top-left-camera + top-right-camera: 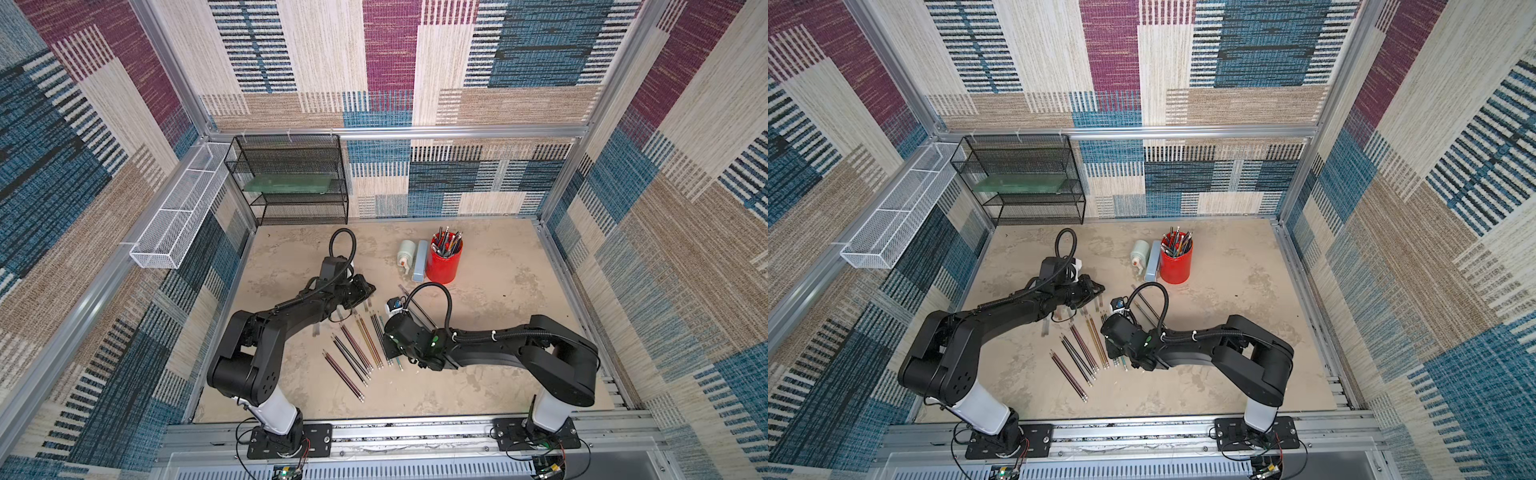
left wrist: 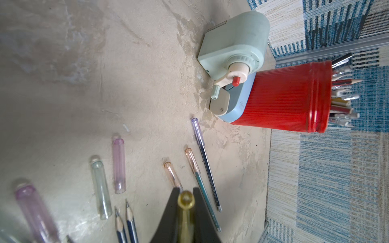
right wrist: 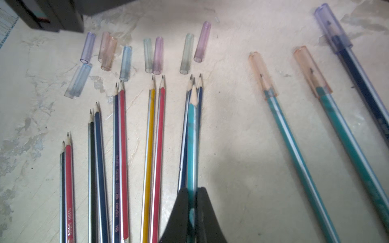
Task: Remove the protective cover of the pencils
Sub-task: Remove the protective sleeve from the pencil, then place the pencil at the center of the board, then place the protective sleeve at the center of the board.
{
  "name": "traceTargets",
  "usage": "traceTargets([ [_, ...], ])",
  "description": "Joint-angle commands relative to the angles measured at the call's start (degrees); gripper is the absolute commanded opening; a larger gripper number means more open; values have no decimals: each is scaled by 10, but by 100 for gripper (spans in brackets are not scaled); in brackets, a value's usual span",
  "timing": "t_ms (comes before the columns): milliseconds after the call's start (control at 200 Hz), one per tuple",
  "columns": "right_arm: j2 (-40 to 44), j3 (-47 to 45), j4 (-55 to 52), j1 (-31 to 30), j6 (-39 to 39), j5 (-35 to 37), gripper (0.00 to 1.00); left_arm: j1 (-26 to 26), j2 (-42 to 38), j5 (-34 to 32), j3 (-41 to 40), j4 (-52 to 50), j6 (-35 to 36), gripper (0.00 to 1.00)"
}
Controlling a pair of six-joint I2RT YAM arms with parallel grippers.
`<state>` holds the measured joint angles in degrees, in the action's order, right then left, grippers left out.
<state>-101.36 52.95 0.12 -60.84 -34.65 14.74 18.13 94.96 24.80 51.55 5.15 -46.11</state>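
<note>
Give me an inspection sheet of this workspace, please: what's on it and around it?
Surface: mottled beige table, worn patches.
Job's things: bare pencils lie in a row, loose caps beyond their tips; three capped pencils lie apart.
Clutter: red cup of pens, pale sharpener, blue box beside it.
Grippers: left gripper shut on a yellow cap; right gripper shut on a teal pencil.
Cables: a black hose loops over each wrist.
Surroundings: black mesh shelf, white wire basket, patterned walls.
</note>
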Motion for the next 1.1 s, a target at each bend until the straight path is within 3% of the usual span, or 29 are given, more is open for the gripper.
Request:
traceTargets([
  [0, -14, 7, 1, 7, -12, -5, 0, 5, 9, -19, 23, -61, 41, 4],
  [716, -59, 38, -17, 54, -15, -35, 0, 37, 99, -13, 115, -151, 73, 2],
  [1092, -65, 46, -23, 53, -16, -42, 7, 37, 129, -15, 140, -177, 79, 2],
])
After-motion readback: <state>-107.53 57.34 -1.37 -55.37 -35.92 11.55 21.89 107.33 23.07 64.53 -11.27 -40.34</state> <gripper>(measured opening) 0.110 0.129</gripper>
